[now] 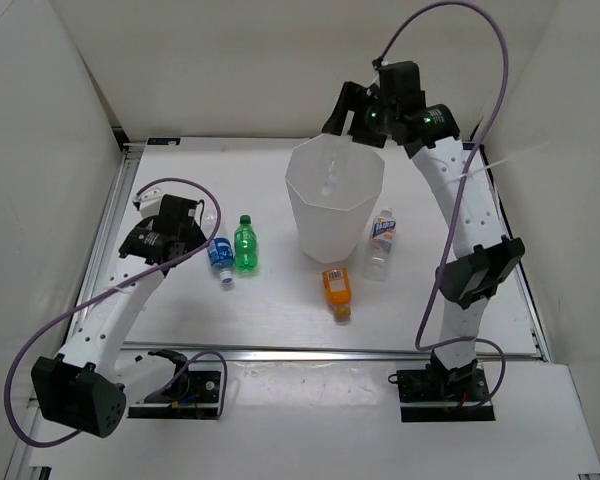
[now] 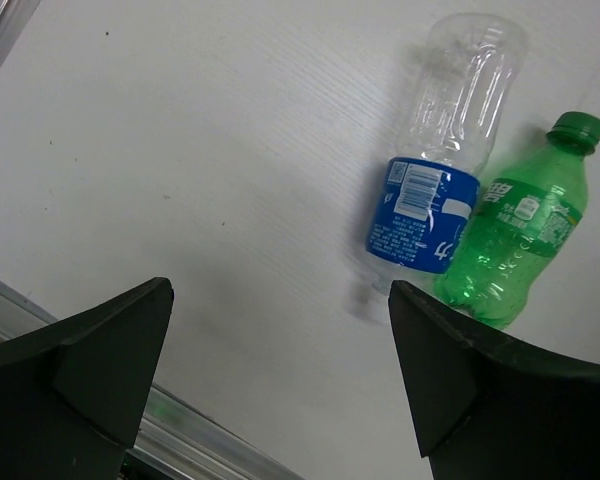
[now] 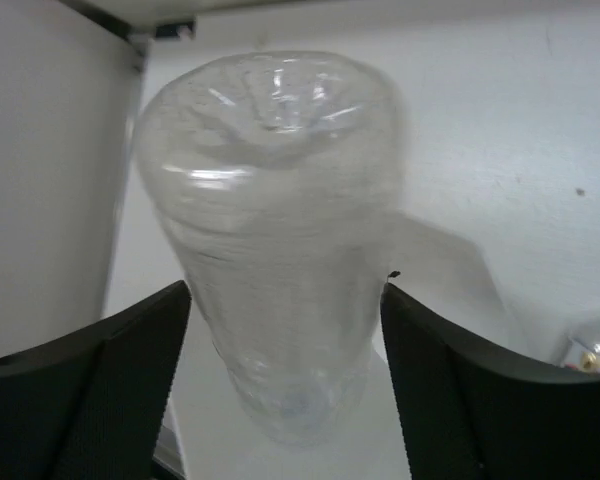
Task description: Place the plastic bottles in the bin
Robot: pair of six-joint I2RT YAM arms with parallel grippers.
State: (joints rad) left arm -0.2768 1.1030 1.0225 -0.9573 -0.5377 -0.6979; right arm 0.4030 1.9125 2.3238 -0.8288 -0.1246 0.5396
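My right gripper (image 1: 348, 112) hangs over the white bin (image 1: 302, 165) at the back. In the right wrist view its jaws stand apart around a plain clear bottle (image 3: 280, 250), which is blurred and barely meets the fingers (image 3: 130, 360). From above, that bottle (image 1: 330, 178) shows faintly inside the bin's mouth. My left gripper (image 1: 198, 222) is open low over the table, with nothing between its fingers (image 2: 450, 370). Just beyond it lie a clear bottle with a blue label (image 2: 430, 200) and a green bottle (image 2: 520, 240), side by side.
An orange bottle (image 1: 337, 290) lies in front of the bin. A second clear blue-labelled bottle (image 1: 381, 243) lies at the bin's right side. White walls close in the table on the left, back and right. A metal rail (image 2: 210, 450) runs along the near edge.
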